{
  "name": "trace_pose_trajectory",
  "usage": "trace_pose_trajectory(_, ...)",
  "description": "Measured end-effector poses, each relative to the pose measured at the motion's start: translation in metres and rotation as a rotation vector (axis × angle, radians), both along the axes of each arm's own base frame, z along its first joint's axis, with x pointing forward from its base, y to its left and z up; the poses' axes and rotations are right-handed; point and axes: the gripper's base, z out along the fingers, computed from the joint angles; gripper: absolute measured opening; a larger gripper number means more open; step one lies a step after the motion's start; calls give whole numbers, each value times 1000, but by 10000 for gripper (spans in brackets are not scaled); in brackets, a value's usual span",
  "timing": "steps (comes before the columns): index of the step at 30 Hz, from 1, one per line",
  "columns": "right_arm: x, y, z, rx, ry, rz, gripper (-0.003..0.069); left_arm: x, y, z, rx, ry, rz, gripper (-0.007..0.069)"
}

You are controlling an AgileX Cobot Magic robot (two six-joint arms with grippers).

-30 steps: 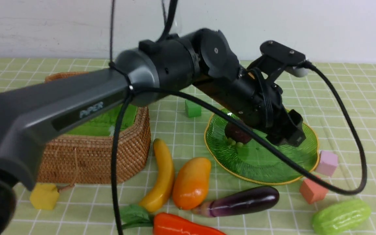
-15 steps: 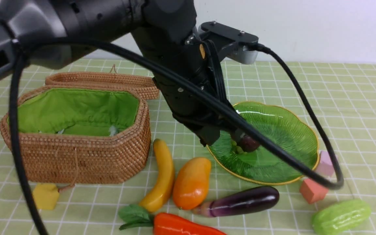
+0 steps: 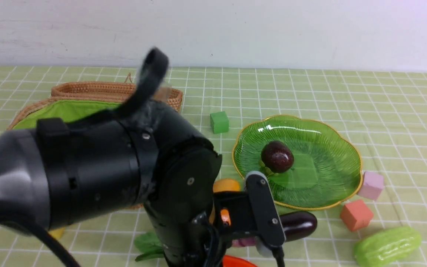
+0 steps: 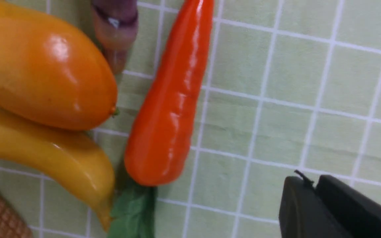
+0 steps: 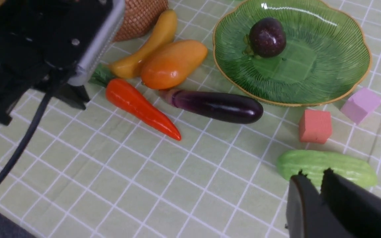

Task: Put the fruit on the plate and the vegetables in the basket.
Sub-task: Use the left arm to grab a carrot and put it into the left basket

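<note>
**Sorting run: between picks, one fruit plated**

Found mangosteen (image 3: pixel 277 156) resting in plate (image 3: pixel 341 142), well apart from both sets of fingers. Logged left gripper (image 4: pixel 313 190) fingers pressed together, holding nothing, near carrot (image 4: pixel 167 109). Placed mango (image 4: pixel 41 66) and banana (image 4: pixel 45 148) beyond the carrot from those fingers, touching each other. Logged right gripper (image 5: pixel 313 175) fingers nearly together, empty, high above gourd (image 5: pixel 326 165), with eggplant (image 5: pixel 217 105) farther off. Judged step: choosing next piece. Next: open fingers, straddle carrot, carry to basket (image 5: pixel 141 16). Could not see basket interior behind left arm (image 3: pixel 87 174).
</note>
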Motion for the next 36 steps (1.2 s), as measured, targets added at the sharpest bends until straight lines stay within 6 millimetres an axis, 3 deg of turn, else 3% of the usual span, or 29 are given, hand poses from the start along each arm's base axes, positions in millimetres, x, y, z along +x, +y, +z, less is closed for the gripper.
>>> trace_pose_trajectory(7,-4,0,-4,-34,47,36,85,30,-4,-40,47,-25,16,467)
trace_pose_trajectory(11,-4,1,-4,-24,49,42,85,41,-4,-61,138,-56,-30,568)
trace_pose_trajectory(21,-5,2,-4,-21,49,48,86,48,-10,-78,144,-83,-55,532)
trace_pose_trajectory(28,-5,2,-4,-22,53,49,86,50,-10,-84,162,-76,-61,385)
trace_pose_trajectory(36,-5,2,-4,-17,56,53,86,45,-4,-78,206,-38,-19,385)
